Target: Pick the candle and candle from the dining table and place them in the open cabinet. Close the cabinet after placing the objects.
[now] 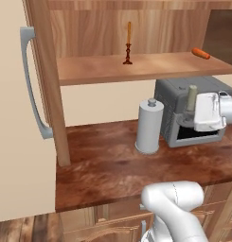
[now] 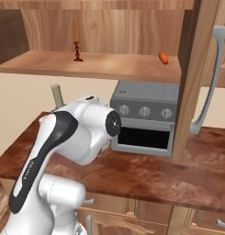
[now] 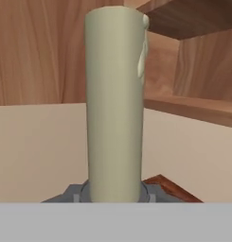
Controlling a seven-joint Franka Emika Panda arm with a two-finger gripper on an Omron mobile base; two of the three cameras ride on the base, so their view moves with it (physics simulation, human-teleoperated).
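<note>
- Gripper (image 1: pixel 189 118) clamped on beige candle (image 1: pixel 191 98) at its grey base, candle upright, in front of toaster oven (image 1: pixel 172 92), above counter (image 1: pixel 112 165).
- Orange taper candle (image 1: pixel 129 32) stands upright on cabinet shelf (image 1: pixel 89 71), near back wall.
- Cabinet door (image 1: pixel 13 118) open; grey handle (image 1: pixel 30 85) visible.
- Small orange item (image 1: pixel 200 53) lies on shelf's right end.

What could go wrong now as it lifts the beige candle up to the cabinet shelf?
The beige candle, held in the gripper, sits below the shelf, so lifting it straight up may knock it against the shelf's front edge. On the shelf, the orange taper looks tall and thin, so a careless placement nearby might tip it. The paper towel roll and the toaster oven stand close by, so a low swing might bump them.
</note>
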